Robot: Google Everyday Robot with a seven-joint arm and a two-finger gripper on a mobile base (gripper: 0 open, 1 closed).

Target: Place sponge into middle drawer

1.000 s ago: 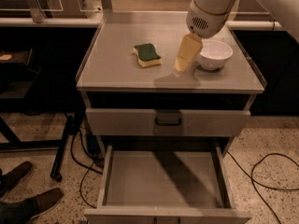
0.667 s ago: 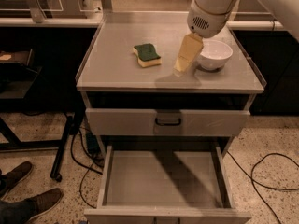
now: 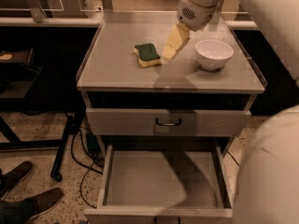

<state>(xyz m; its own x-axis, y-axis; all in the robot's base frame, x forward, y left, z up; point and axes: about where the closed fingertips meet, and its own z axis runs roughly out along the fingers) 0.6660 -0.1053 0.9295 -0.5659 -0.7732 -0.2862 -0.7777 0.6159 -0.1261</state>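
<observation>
The sponge (image 3: 146,54), yellow foam with a dark green top, lies flat on the grey cabinet top (image 3: 117,64), left of centre. My gripper (image 3: 168,54) hangs from the white arm at the upper right and slants down-left, its tip just right of the sponge's right edge. Whether it touches the sponge I cannot tell. The middle drawer (image 3: 159,178), a wide shallow grey metal tray with a flat bottom, stands pulled out and bare below.
A white bowl (image 3: 213,54) stands on the cabinet top right of the gripper. A closed drawer front with a dark loop handle (image 3: 168,122) sits above the open drawer. My white arm body (image 3: 271,171) fills the lower right. Shoes (image 3: 28,202) and cables lie on the floor at left.
My gripper has moved left and a little away from the bowl, ending just right of the sponge. The sponge, the bowl and the drawer have not moved.
</observation>
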